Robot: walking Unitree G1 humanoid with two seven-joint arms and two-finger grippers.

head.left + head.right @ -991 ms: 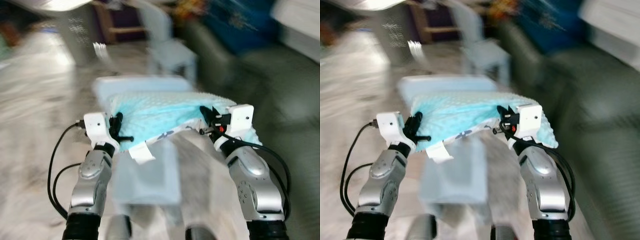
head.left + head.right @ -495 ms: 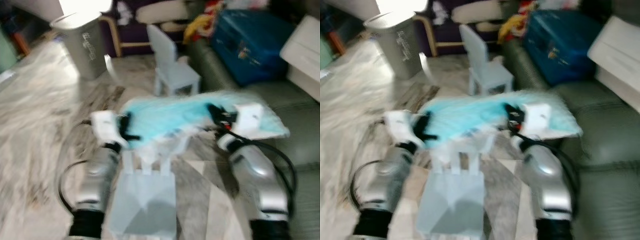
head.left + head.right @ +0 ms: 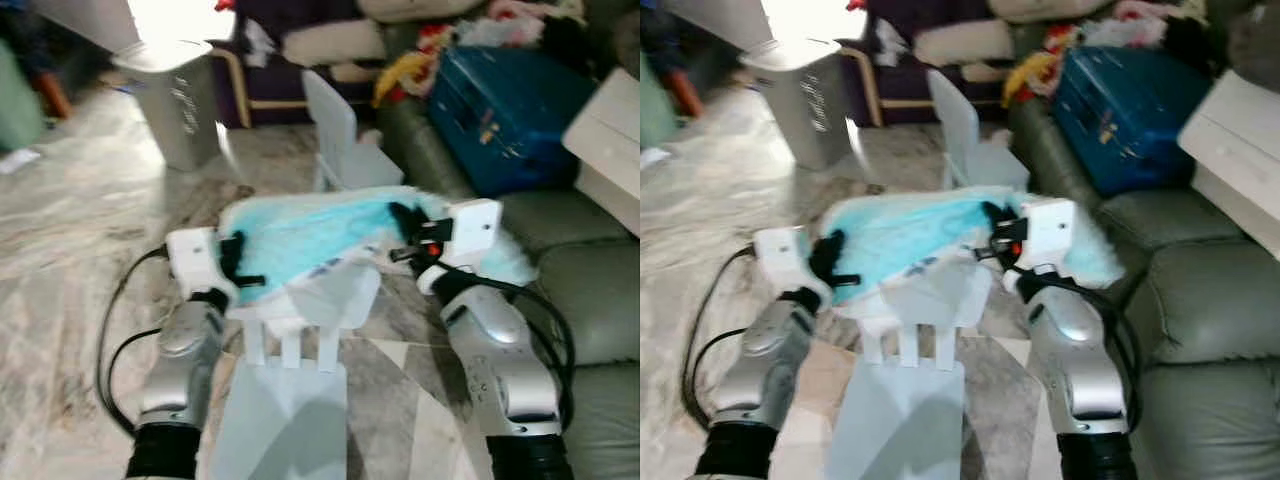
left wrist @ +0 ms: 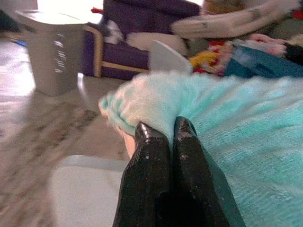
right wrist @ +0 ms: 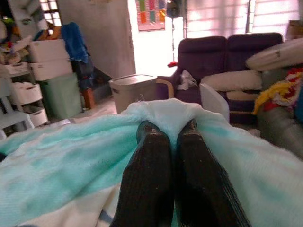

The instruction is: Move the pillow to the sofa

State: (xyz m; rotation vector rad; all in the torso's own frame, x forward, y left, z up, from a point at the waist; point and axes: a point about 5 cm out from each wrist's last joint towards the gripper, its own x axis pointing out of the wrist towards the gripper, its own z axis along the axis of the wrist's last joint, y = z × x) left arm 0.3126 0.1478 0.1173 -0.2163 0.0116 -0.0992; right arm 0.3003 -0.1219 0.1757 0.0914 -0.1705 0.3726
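Both sets of jaws are pinched tight on the pillow: the left gripper clamps its near left edge and the right gripper clamps its near right edge, so the fluffy pale turquoise pillow hangs stretched between the two arms, held up off the floor in front of the robot. In the left wrist view the two black fingers sit almost closed with a fold of the turquoise fabric squeezed between them, and the right wrist view shows its fingers pressed together on a bunched fold in the same way. Just below and in front of the pillow stands a small pale blue chair on the marble floor. A second small pale chair stands farther ahead, beyond the pillow. To the robot's right runs the dark green sofa, close beside the right arm, with a blue suitcase lying on it farther along. A grey laundry bin stands ahead to the left, near a purple couch
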